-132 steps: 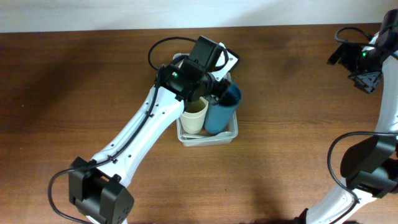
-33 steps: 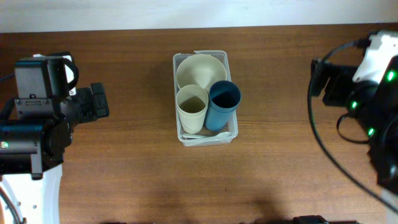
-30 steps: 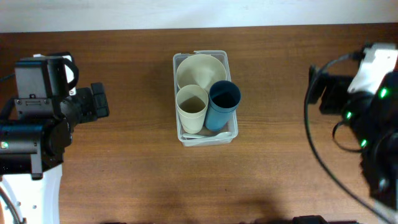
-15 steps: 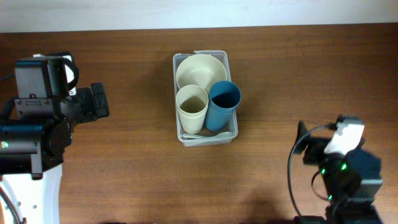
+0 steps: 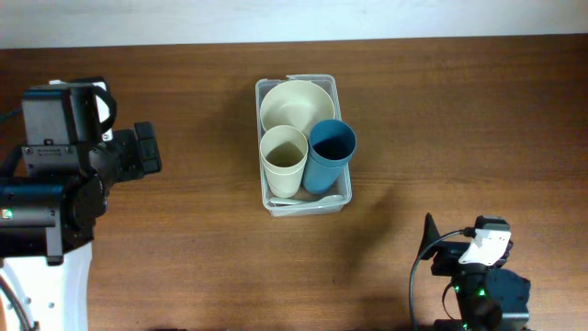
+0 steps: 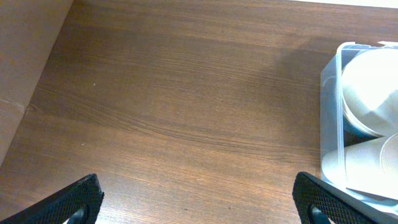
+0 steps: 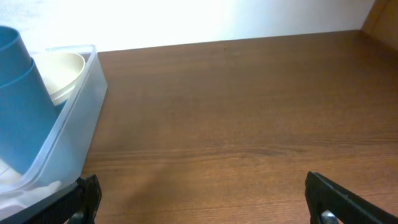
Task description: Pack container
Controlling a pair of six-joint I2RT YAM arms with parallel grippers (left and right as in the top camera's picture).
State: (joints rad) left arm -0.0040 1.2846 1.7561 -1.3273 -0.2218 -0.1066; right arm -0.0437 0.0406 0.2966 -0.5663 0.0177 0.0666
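The clear container stands in the middle of the table. It holds a cream bowl, a cream cup and a blue cup. My left gripper hovers far to its left, open and empty. In the left wrist view the gripper spans bare wood, with the container at the right edge. My right gripper is near the front right, open and empty. In the right wrist view this gripper has the container and blue cup to its left.
The brown wooden table has a pale wall along its far edge. In the left wrist view a lighter panel borders the table at the left. Cables loop near the right arm's base.
The right arm has pulled back from the right edge of the table to the front right corner. The left arm has moved from over the container to the far left, and the container's contents have stayed put.
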